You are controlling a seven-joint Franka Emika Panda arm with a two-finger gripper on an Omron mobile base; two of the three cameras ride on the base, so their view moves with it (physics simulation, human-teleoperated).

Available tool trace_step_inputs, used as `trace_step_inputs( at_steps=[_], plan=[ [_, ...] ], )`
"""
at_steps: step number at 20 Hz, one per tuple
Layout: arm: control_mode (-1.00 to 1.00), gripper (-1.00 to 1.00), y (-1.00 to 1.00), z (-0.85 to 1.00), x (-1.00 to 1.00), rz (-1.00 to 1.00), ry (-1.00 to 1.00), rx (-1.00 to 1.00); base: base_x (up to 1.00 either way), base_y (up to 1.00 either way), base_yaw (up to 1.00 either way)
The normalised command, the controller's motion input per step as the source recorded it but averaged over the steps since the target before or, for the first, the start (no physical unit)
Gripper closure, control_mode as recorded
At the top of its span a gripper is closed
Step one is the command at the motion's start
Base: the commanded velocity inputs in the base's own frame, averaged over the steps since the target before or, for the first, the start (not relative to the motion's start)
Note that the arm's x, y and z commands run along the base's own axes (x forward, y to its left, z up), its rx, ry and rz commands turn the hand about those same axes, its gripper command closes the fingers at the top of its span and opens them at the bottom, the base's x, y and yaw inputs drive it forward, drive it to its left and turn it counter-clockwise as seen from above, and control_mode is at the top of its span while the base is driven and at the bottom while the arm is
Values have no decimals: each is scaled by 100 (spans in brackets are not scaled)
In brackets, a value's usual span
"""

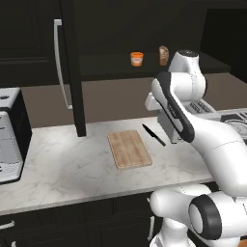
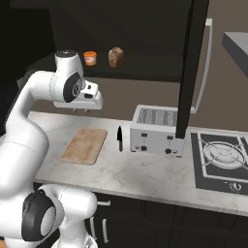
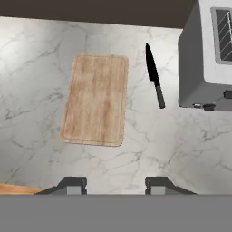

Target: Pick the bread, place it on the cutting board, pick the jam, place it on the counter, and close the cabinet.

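Here the hand hangs well above the bench, pointing down at it, with its two dark fingertips spread wide apart and nothing between them.

In the hand view, the cutting board lies flat on the marble at about 11 o'clock from the fingertips, bare on top. Just beside it at 1 o'clock lies a black knife, blade pointing toward the wall, and beyond that at 2 o'clock stands the silver toaster.

In the left base view, the jam and the bread sit near each other on the shelf of the cabinet, at 12 o'clock above the board, the jam left of the bread. The cabinet door stands open, its edge jutting out over the bench. In the right base view a stove burner lies at 3 o'clock of the toaster.
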Motion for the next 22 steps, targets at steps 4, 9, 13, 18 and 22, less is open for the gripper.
trace_step_inputs(
  at_steps=[4, 9, 13, 18, 22],
  plan=[
    [-100, -100, 0, 0, -11, 0, -5, 0, 0, 0, 0],
    [-100, -100, 0, 2, -24, 0, -18, 0, 0, 0, 0],
    [-100, -100, 0, 6, -24, 0, -23, 0, 0, 0, 0],
    [-100, -100, -5, 7, -19, 0, -25, 0, 0, 0, 0],
    [-100, -100, -6, 18, -7, 0, -22, 0, 0, 0, 0]
  ],
)
